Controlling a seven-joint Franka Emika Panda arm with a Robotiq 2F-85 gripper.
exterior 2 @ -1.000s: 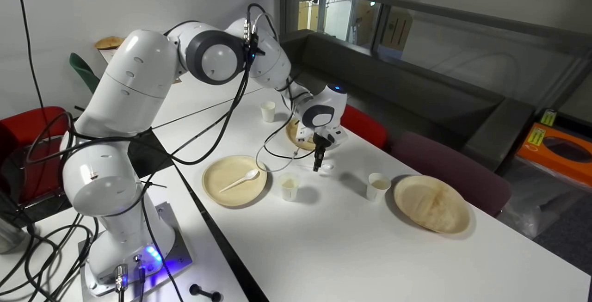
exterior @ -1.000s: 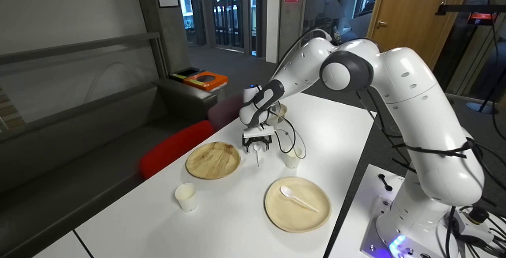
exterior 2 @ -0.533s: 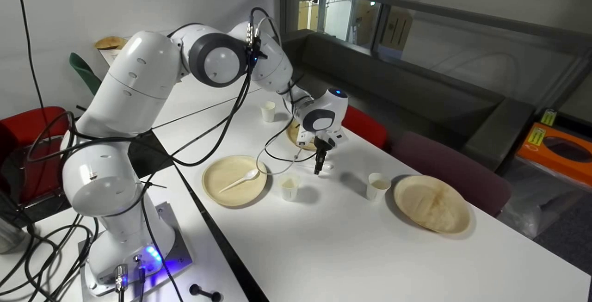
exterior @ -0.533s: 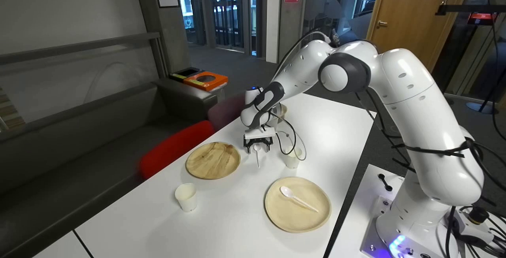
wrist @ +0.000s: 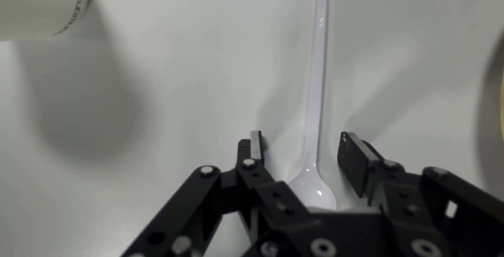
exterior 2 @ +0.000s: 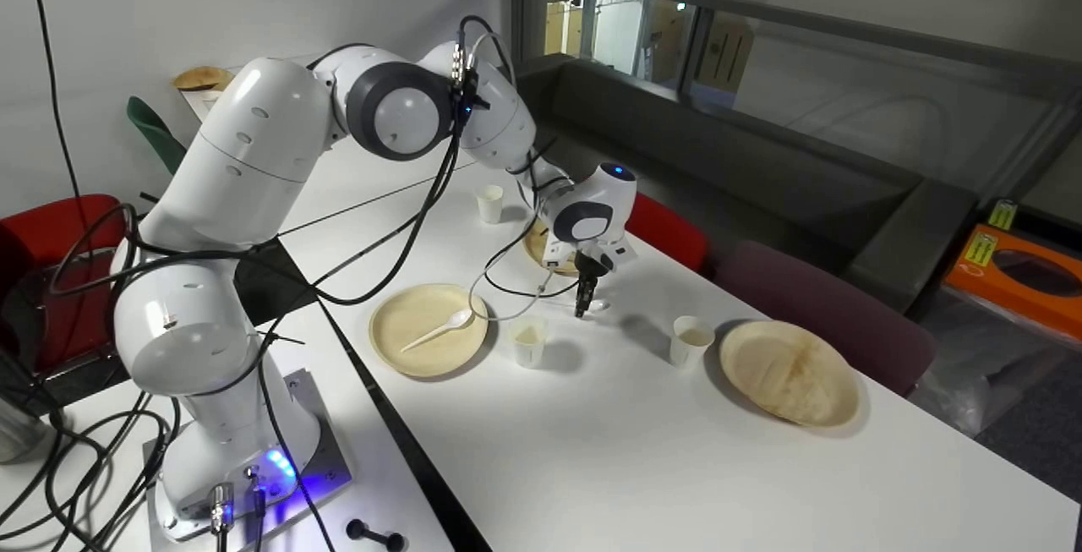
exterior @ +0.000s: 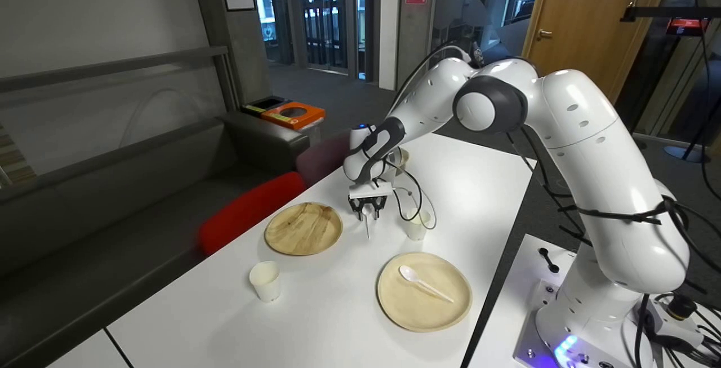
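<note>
My gripper (wrist: 300, 139) is partly open, pointing down low over the white table. A white plastic spoon (wrist: 316, 84) lies on the table between its two fingers. There is a gap on each side of the spoon, and neither finger appears to touch it. The spoon's bowl is partly hidden by the gripper, and its handle points away from it. In both exterior views the gripper (exterior: 369, 217) (exterior 2: 581, 312) is above this spoon (exterior: 367, 227) (exterior 2: 598, 306). A pale paper cup (wrist: 39, 5) stands at the upper left of the wrist view.
A beige plate (exterior: 419, 314) with another white spoon (exterior: 426, 284) lies nearer the robot's base. A wooden plate (exterior: 304, 229) lies beside the gripper. Other cups (exterior: 265, 280) (exterior 2: 691, 341) and a deep plate (exterior 2: 790, 374) stand on the table. A red chair (exterior: 248, 210) is at its edge.
The gripper has lowered slightly toward the table over the spoon. Its fingers have moved closer together during the last half second. The cups, plates and spoons have not moved.
</note>
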